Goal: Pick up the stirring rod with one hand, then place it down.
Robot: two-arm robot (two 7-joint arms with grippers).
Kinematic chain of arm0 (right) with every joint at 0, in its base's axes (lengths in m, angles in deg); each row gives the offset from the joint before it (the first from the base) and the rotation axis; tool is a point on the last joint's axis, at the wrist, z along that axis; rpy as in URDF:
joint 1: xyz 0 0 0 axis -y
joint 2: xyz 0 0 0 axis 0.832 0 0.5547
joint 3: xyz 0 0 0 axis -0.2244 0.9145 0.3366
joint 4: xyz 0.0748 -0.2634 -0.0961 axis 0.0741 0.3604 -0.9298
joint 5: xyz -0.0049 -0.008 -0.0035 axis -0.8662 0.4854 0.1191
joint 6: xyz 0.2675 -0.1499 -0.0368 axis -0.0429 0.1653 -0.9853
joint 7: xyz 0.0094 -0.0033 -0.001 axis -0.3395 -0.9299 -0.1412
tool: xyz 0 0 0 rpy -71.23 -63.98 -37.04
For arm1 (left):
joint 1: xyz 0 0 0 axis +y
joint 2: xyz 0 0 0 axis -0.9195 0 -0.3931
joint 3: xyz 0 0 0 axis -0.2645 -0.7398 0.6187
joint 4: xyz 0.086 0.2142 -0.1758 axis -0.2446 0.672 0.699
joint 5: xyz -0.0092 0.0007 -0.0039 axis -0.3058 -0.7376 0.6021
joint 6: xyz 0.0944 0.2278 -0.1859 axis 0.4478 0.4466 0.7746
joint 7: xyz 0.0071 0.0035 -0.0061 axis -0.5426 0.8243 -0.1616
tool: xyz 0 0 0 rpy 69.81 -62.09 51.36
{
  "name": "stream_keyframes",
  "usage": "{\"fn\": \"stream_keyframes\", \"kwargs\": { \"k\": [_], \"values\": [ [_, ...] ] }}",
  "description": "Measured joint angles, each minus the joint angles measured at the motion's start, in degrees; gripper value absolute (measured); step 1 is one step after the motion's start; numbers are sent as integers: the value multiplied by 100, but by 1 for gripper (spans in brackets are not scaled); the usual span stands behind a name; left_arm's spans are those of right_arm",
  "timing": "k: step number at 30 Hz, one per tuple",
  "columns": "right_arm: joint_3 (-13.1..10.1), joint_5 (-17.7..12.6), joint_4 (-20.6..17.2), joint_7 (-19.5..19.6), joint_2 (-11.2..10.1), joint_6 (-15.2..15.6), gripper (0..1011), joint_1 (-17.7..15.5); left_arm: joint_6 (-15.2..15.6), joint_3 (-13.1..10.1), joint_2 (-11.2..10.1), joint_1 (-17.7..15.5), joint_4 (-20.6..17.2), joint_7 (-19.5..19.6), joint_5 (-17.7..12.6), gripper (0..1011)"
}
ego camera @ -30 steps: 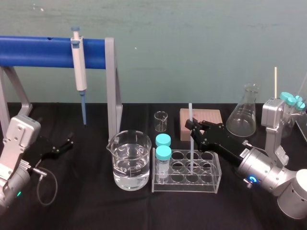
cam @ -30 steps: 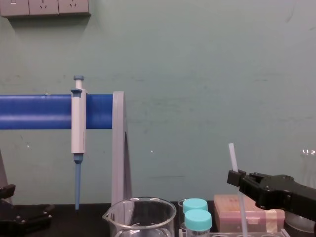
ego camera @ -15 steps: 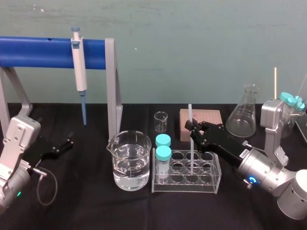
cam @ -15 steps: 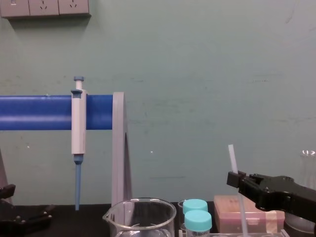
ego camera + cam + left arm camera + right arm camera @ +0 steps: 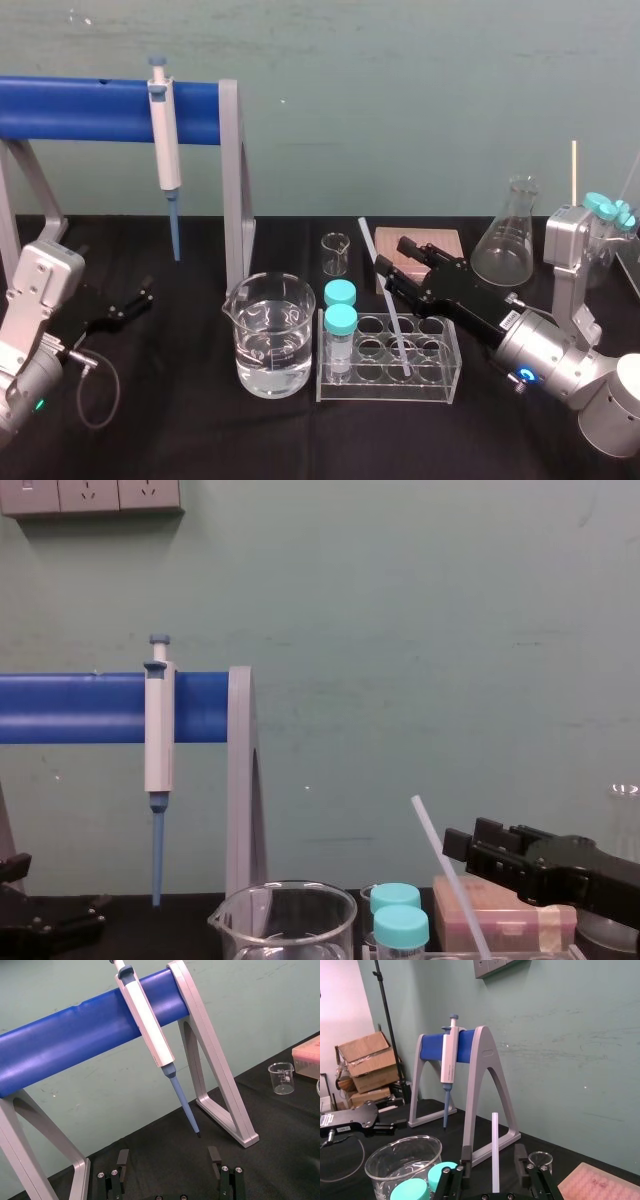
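One stirring rod (image 5: 394, 325) newly aslant, two vials (image 5: 341, 322).

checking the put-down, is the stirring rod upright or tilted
Tilted: the stirring rod leans toward the robot's left, lower end in the test tube rack; right gripper jaws open around it.

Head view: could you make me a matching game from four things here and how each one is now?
1 stirring rod
2 pipette
3 big beaker
4 right hand

A hanging on the blue stand
B open
C leaning in the clear rack
D holding clear liquid

Pairs: 1-C, 2-A, 3-D, 4-B

Left hand: parked, far left.
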Motion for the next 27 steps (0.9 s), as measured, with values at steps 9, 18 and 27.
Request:
{"fn": "stream_keyframes", "kwargs": {
  "k": [9, 18, 27],
  "values": [
    [0, -5, 0, -5, 0, 0, 797, 0, 0, 0, 0, 0, 0, 0, 0, 1000],
    [-82, 180, -221, 346, -32, -11, 1003, -75, 0, 0, 0, 0, 0, 0, 0, 1000],
    [-629, 1395, -1161, 2963, -10, 593, 1003, -717, 0, 0, 0, 0, 0, 0, 0, 1000]
  ]
}}
